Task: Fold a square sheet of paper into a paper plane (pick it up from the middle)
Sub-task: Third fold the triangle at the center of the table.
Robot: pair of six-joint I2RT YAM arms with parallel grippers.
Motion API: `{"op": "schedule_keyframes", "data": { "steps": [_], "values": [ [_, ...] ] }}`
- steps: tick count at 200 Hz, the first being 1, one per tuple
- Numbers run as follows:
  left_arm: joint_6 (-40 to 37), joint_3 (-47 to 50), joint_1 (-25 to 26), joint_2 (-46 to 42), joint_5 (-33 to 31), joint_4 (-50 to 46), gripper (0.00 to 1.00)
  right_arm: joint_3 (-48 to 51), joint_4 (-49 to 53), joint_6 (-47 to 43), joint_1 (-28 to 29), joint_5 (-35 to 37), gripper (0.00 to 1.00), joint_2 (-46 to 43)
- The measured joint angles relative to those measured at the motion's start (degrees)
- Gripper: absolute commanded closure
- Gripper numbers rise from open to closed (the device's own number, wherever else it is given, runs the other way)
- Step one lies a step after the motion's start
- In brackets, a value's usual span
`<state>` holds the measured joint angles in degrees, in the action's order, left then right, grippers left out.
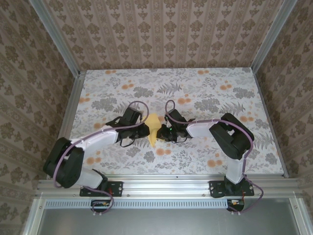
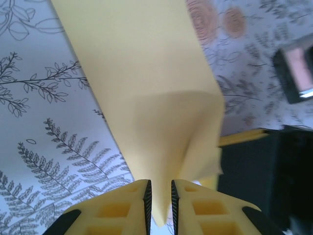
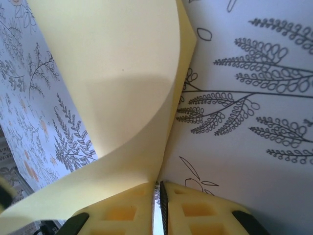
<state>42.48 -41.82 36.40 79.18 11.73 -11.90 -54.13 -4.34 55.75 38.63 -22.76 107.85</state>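
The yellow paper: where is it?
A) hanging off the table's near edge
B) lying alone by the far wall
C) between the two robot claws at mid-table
C: the yellow paper sits mid-table, tucked between the fingers of the left gripper and the right gripper.

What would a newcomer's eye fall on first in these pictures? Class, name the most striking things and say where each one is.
The bright yellow paper stands out first, partly folded at the middle of the flower-patterned table. Two arms meet at it from either side. The right gripper pinches a curled edge, while a folded point sits between the slightly parted jaws of the left gripper.
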Motion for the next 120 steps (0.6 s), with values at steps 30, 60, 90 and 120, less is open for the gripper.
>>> {"op": "schedule_keyframes", "data": {
  "steps": [30, 60, 90, 120],
  "values": [
    [0.24, 3.21, 0.81, -4.87, 0.96, 3.98, 0.81, -0.11, 0.13, 0.0, 0.0, -0.04, 0.84, 0.0],
    [0.2, 4.66, 2.86, -5.03, 2.67, 6.71, 0.86, -0.26, 0.35, 0.0, 0.0, -0.04, 0.84, 0.02],
    [-0.04, 4.61, 3.69, -3.13, 3.32, 8.74, 0.88, -0.83, 1.36, 0.0, 0.02, -0.04, 0.84, 0.24],
    [-0.37, 3.56, 4.11, 1.62, 3.5, 8.94, 0.88, -1.4, 2.27, 0.02, 0.02, -0.04, 0.84, 0.44]
  ]
}}
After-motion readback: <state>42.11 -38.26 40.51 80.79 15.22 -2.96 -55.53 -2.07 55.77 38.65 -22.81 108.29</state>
